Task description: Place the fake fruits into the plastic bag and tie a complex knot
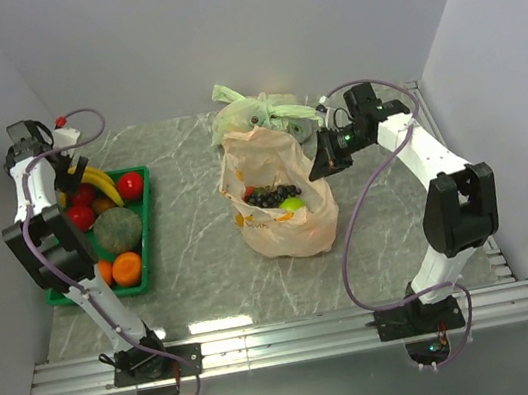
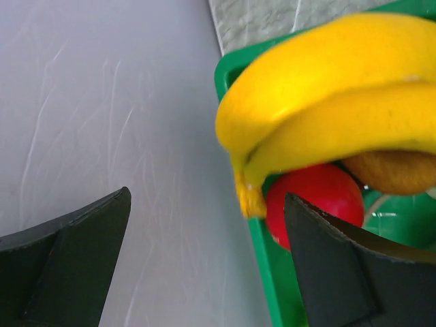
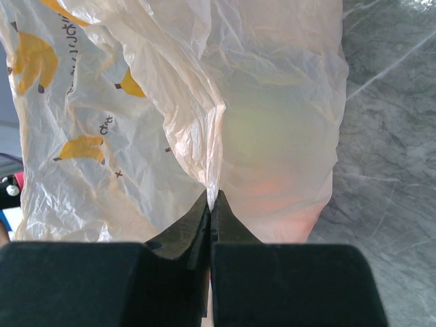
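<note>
Two robot arms are bolted at the near edge of a grey marble-look table (image 1: pixel 203 258). Nearest, on the left side, a flat green plastic tray (image 1: pixel 147 227) is laid on the table. Two round orange plastic fruits (image 1: pixel 124 270) are seen at its near end, and a big dark green melon-like ball (image 1: pixel 118 229) is set just behind them. Further back in the tray, round red plastic fruits (image 1: pixel 130 184) and a bunch of yellow plastic bananas (image 1: pixel 100 184) are piled together. The left gripper (image 1: pixel 77 180) is held over the far left part of the tray, just beside the bananas. Its fingers (image 2: pixel 68 266) are spread wide and nothing is held between them.

In the middle of the table, a thin peach-orange plastic bag (image 1: pixel 285 229) with little yellow banana prints is stood with its mouth open to the top. A bunch of dark grapes (image 1: pixel 272 196) and a small green fruit (image 1: pixel 293 204) are seen inside it. The right gripper (image 1: pixel 324 162) is placed at the right upper edge of this bag. Its fingers (image 3: pixel 177 238) are pressed tight together, and a fold of the thin bag is pinched between them.

Furthest back, a crumpled pale green plastic bag (image 1: pixel 250 114) is laid just behind the peach-orange one
</note>
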### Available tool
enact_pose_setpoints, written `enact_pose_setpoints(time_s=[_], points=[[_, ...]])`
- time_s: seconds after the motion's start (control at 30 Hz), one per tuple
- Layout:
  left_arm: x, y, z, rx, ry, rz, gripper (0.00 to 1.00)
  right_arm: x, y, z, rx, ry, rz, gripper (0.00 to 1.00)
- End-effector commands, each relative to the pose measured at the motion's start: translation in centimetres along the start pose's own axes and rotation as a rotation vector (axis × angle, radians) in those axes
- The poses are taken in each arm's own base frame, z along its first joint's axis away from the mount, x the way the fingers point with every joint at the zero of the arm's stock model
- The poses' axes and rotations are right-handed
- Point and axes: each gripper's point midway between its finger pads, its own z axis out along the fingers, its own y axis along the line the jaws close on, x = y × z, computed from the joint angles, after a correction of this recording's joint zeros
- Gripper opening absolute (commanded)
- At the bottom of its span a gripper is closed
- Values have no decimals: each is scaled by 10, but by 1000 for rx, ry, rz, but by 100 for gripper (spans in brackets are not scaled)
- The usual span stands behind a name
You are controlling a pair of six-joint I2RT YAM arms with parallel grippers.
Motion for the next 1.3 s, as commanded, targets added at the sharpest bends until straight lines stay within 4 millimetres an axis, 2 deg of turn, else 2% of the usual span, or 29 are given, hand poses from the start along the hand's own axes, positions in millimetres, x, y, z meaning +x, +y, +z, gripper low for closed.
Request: enact_pose_setpoints(time_s=[0.0, 0.03, 0.37, 0.47, 0.57, 0.63, 0.7, 0.93, 1.0, 1.17, 1.27], points=[[-20, 13, 11, -25, -56, 51, 99, -16, 7, -9, 7, -36, -34, 0], [-25, 17, 11, -29, -69, 50, 99, -16, 6, -8, 10, -34, -33, 0], [-34, -8, 42, 65, -109, 63, 99, -17, 2, -6, 19, -30, -26, 0], [-34, -18, 51, 108, -103, 51, 95, -17, 1, -6, 22, -28, -27, 0], [-34, -28, 55, 154, -93, 53, 85, -18, 2, -7, 22, -30, -29, 0], [-33, -33, 55, 176, -97, 58, 74, -17, 2, -6, 20, -29, -28, 0], [-32, -38, 52, 191, -97, 59, 61, -18, 3, -7, 14, -30, -30, 0], [-25, -44, 36, 226, -79, 52, 35, -19, 7, -9, 6, -37, -35, 0], [-26, -40, 27, 208, -82, 48, 26, -19, 8, -9, 1, -38, -35, 0], [-29, -30, -3, 167, -100, 28, 15, -20, 12, -11, -8, -48, -42, 0], [-33, -16, -22, 105, -110, 5, 1, -21, 13, -13, -10, -56, -47, 0]])
